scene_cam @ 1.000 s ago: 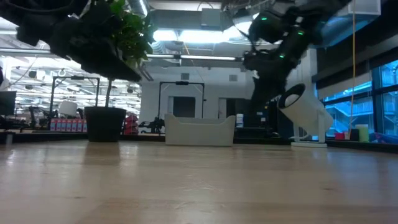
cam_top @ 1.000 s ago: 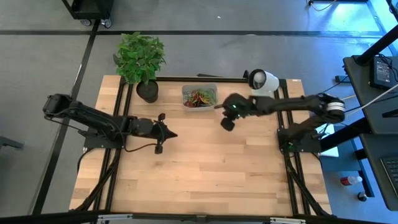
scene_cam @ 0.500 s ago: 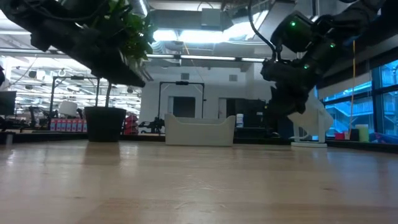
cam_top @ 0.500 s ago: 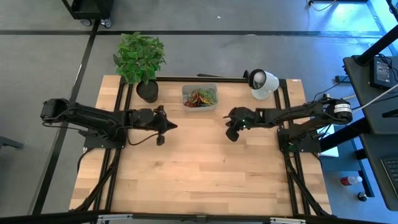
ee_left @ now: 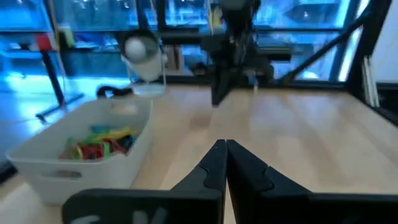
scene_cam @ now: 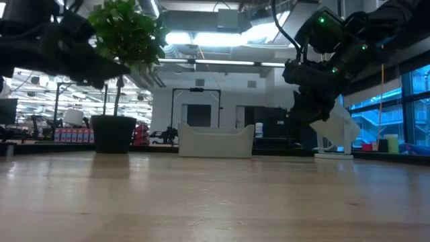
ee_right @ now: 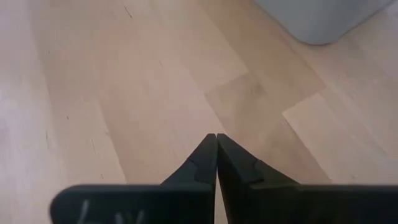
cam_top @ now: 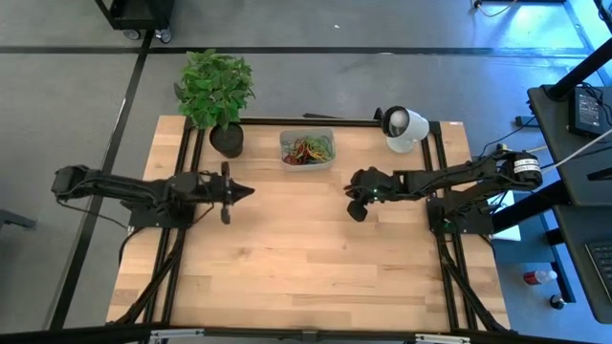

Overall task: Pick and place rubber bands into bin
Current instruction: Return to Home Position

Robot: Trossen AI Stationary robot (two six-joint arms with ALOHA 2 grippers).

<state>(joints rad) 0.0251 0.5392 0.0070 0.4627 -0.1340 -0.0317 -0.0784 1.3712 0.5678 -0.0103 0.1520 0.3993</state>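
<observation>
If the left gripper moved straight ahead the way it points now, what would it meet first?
Probably the right gripper, hanging straight ahead over the table; depth is unclear. The bin lies to one side.

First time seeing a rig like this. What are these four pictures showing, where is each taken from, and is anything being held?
Two dark robot arms work at a wooden table. One picture looks straight down, one looks level across the tabletop, and two come from cameras on the arms' wrists. The left gripper and right gripper are both shut and hold nothing, above bare wood. Along one edge stand a potted plant, a white lamp and the bin, which holds coloured rubber bands.
</observation>
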